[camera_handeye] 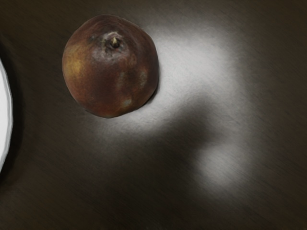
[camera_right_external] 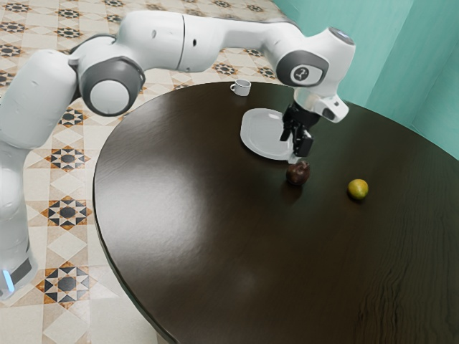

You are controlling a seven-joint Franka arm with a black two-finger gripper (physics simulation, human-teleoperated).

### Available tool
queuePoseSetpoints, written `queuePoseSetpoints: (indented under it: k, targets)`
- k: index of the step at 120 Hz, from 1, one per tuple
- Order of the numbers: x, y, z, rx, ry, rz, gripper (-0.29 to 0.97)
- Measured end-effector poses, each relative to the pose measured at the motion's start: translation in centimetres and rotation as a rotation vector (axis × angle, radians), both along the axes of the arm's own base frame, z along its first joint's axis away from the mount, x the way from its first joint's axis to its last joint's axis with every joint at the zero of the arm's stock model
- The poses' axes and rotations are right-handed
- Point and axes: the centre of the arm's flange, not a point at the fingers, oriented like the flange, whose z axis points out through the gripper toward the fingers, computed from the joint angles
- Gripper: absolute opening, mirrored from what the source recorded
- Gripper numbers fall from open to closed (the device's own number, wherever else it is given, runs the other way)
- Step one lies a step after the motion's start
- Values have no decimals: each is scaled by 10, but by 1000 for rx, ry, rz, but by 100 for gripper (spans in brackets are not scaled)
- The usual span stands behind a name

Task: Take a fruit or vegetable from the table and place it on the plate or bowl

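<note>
Brown fruit [camera_handeye: 110, 67] on table [camera_right_external: 215, 236]; pincer [camera_right_external: 300, 150] parted, empty, hovering just above.

Dark reddish-brown round fruit [camera_right_external: 298, 173], possibly a pomegranate, mottled skin with yellowish patches, stem end up, resting just beside the rim of a flat white plate [camera_right_external: 259, 133], small yellow-green citrus [camera_right_external: 358, 188] lying well apart from both

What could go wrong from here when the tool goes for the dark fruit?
1. The dark fruit sits off-centre in the wrist view; a straight descent by the tool may clip it, and being round it might roll.
2. The plate rim lies close beside the fruit, so the tool could strike it.
</note>
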Motion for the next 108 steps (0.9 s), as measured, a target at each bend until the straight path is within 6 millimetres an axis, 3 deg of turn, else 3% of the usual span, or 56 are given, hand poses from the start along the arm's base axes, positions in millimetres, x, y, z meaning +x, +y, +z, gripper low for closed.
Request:
queuePoseSetpoints:
  k: [30, 68, 87, 108]
  targets:
    - [9, 3, -22, -6, 14, -29, 68]
    - [17, 13, -22, -4, -44, -44, 68]
    - [32, 16, -41, -10, -81, -52, 68]
    - [43, 31, -62, -19, -108, -40, 68]
